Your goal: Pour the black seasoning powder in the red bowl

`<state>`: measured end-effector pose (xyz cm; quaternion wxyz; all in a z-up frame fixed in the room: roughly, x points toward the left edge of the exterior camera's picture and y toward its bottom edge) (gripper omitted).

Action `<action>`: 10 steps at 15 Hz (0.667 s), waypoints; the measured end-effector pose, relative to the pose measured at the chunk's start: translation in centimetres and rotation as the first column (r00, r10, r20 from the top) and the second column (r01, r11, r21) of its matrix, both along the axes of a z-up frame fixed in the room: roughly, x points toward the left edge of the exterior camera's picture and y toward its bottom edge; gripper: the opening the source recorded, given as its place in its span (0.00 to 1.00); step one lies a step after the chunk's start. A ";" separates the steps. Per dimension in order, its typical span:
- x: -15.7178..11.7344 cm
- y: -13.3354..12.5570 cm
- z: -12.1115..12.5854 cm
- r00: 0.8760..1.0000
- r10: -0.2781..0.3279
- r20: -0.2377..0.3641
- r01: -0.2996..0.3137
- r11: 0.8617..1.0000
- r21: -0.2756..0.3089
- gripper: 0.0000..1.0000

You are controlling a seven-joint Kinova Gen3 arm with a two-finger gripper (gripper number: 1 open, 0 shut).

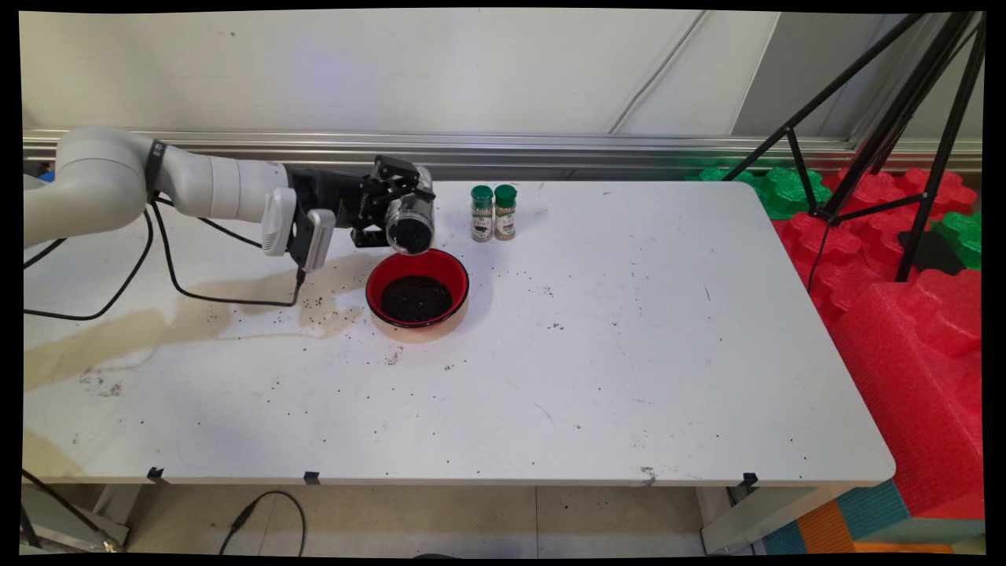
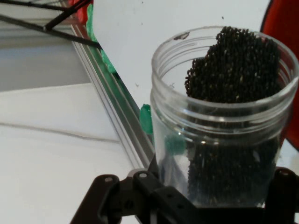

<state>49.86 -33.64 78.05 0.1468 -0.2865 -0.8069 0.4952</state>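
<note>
No lettering is reading clearly anywhere from where I am standing. The two green-capped spice jars [image 1: 493,212], sitting at about one o'clock from the red bowl [image 1: 417,287], are wearing pale labels with small dark marks on them, but nothing on them is coming through as words or numbers. The black gripper [image 1: 401,206] is showing a faint line of pale print along its body, too small to make out. The clear jar [image 2: 224,121] of dark grains, seen in the hand view, is carrying no label or print on its visible side.
</note>
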 end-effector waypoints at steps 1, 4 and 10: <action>0.1 0.0 0.0 0.999 0.015 -0.029 -0.015 1.000 0.023 0.00; 0.2 0.0 0.2 0.991 0.065 -0.117 -0.055 0.994 0.091 0.00; 0.8 -0.3 0.8 0.940 0.189 -0.284 -0.123 0.964 0.235 0.00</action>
